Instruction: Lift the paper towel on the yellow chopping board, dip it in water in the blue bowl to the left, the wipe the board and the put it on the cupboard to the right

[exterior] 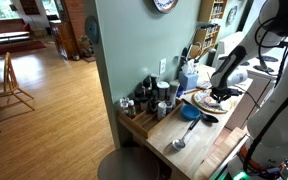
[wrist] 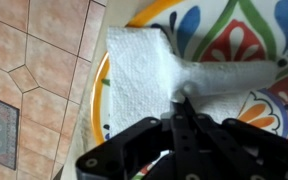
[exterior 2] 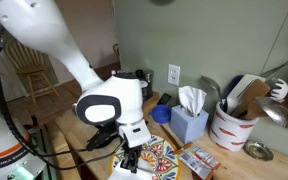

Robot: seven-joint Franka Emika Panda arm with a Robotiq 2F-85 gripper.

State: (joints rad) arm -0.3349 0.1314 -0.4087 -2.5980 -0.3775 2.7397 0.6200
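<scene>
One gripper pinches one towel on one board.

In an exterior view, the gripper (exterior: 221,92) stands over the board (exterior: 200,101) on a wooden counter (exterior: 196,152). One blue bowl (exterior: 190,113) and one spoon (exterior: 180,141) lie near it. A cluster of dark jars (exterior: 149,100), too small to count, sits by the grey-green wall, and one chair (exterior: 9,85) stands on the plank floor. In an exterior view, the gripper (exterior 2: 131,160) hangs at the board (exterior 2: 169,160), near one tissue box (exterior 2: 189,122) and one crock (exterior 2: 229,125). In the wrist view, the jaws are clenched on the white towel (wrist: 144,65), which lies at the board's yellow rim, with floor tiles (wrist: 29,70) below.
</scene>
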